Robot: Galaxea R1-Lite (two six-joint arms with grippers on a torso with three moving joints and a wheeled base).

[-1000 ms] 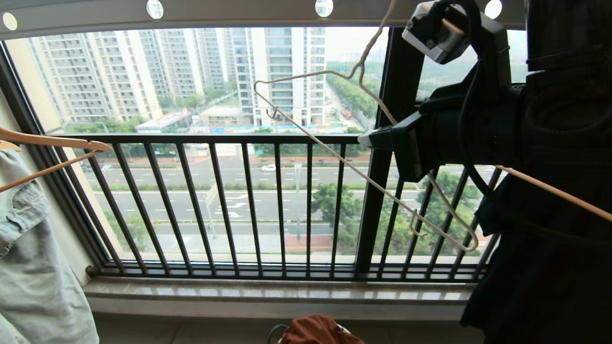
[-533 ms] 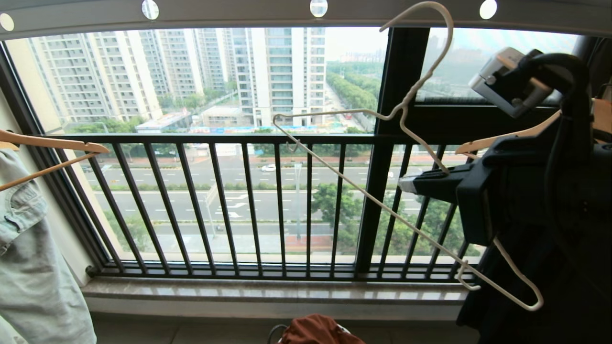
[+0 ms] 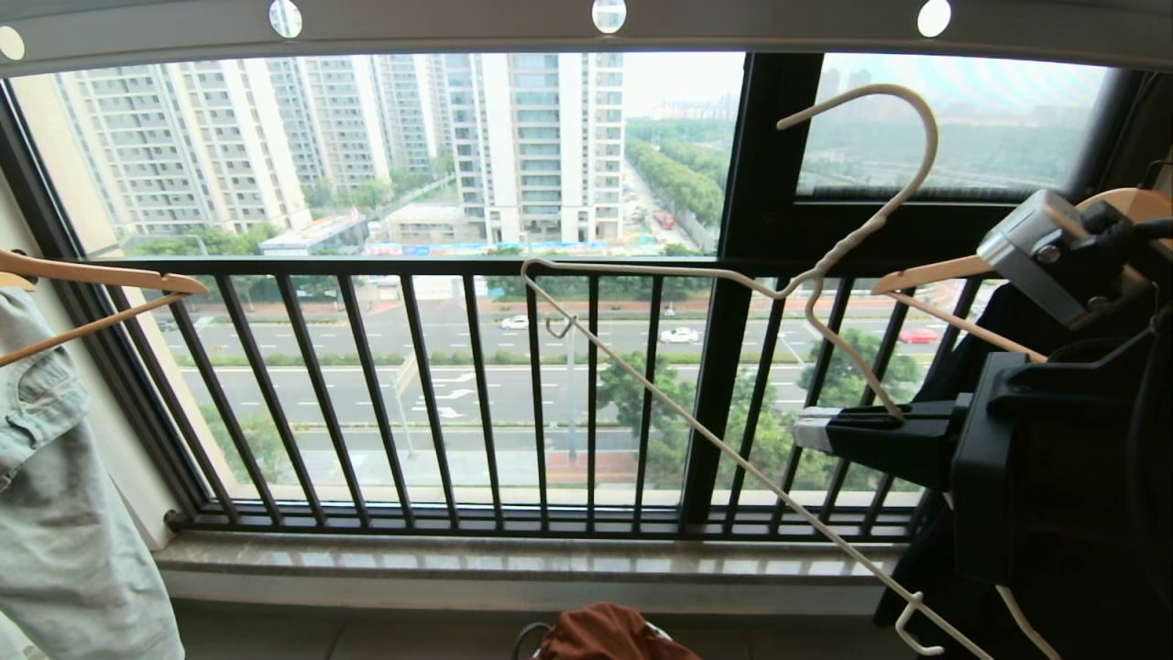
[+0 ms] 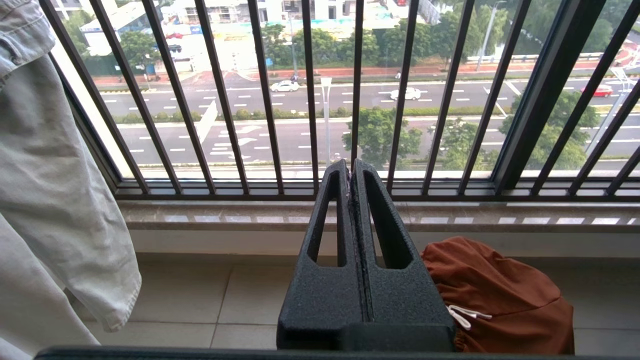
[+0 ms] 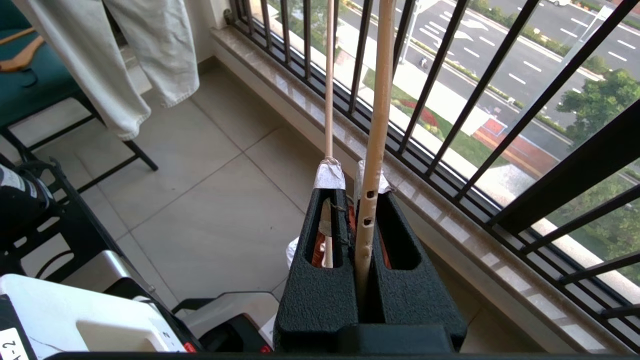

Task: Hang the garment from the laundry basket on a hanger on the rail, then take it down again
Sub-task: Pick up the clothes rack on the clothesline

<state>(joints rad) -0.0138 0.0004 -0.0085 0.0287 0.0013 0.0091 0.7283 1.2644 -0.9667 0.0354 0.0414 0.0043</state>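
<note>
Right gripper holds the hanger tight by its side, well under the rail, so it should bring it down slowly to the garment in the laundry basket, left gripper shut.

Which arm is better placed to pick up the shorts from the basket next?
Probably left. The left gripper is empty, jaws shut, high above and to the left of the shorts; the right gripper holds the hanger.

Hazy daylight pours in through the railing. The right arm is a dark, backlit shape. All views sharp.
</note>
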